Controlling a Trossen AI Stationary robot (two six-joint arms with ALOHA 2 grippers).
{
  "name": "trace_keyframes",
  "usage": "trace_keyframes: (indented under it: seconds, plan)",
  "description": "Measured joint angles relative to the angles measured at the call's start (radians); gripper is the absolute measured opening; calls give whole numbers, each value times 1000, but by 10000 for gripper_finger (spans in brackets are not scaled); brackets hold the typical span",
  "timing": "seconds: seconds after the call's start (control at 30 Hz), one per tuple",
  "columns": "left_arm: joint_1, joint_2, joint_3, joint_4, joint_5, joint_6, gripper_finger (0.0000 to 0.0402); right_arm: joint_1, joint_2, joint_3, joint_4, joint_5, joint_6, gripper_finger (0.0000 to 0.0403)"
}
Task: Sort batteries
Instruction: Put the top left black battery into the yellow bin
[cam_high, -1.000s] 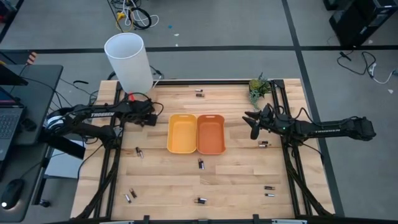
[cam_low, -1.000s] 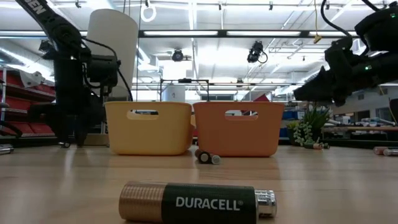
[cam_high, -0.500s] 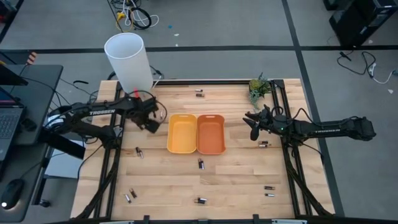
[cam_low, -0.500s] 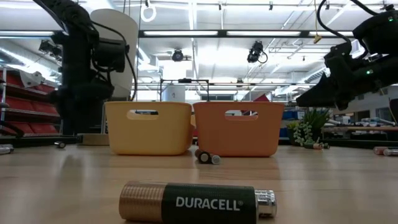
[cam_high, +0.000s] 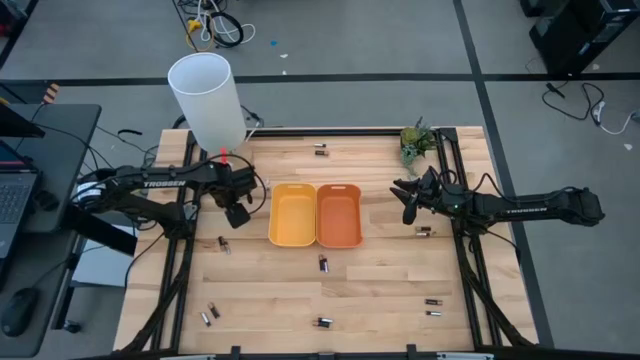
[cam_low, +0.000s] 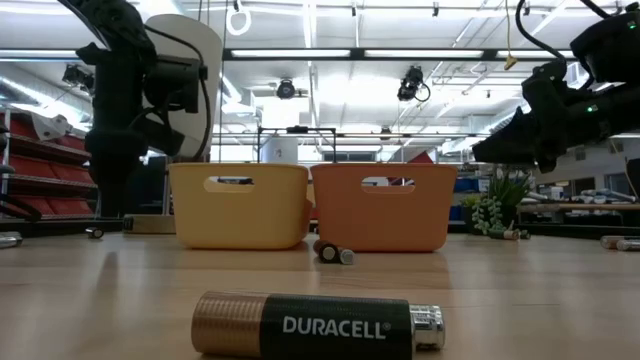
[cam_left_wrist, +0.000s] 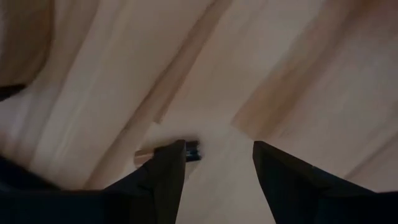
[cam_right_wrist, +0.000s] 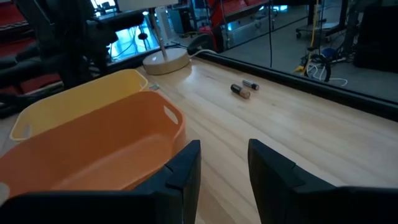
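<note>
From above, the left hand (cam_high: 238, 213) hangs over the bench (cam_high: 260, 300) just left of the yellow tray (cam_high: 292, 214), and the right hand (cam_high: 408, 203) waits to the right of the orange tray (cam_high: 339, 214). Both trays look empty, so the sorting seems barely begun. Batteries lie scattered: two near the far edge (cam_high: 321, 150), one left of the trays (cam_high: 223, 244), two in front of them (cam_high: 323, 263), two at the near left (cam_high: 209, 315), one near the front middle (cam_high: 321, 322), two beside the right hand (cam_high: 424, 231) and two at the near right (cam_high: 432, 306). That makes about twelve, all still to sort.

At bench height, one battery (cam_low: 318, 324) lies close up and two more before the trays.

The left wrist view shows open, empty fingers (cam_left_wrist: 165, 171) above a battery (cam_left_wrist: 188, 151).

The right wrist view shows narrowly parted, empty fingers (cam_right_wrist: 183, 168) and two batteries (cam_right_wrist: 244, 88) beyond.
</note>
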Motion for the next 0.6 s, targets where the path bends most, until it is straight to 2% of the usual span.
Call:
trace_keyframes:
  seconds: [0.1,0.27,0.33,0.4,0.5,0.6]
  plan:
    - [-1,1,0,-34,-25,-103,204,0,0,0,0,0,1,119]
    - [0,1,0,-54,-16,-598,204,0,0,0,0,0,8,119]
    - [0,1,0,-61,23,-731,204,0,0,0,1,0,11,119]
    - [-1,1,0,-60,25,-792,204,0,0,0,0,0,36,119]
    - [0,1,0,-71,-36,-857,204,9,0,0,-18,-16,62,119]
    - [0,2,0,-78,-25,-909,204,18,0,0,-32,-22,76,119]
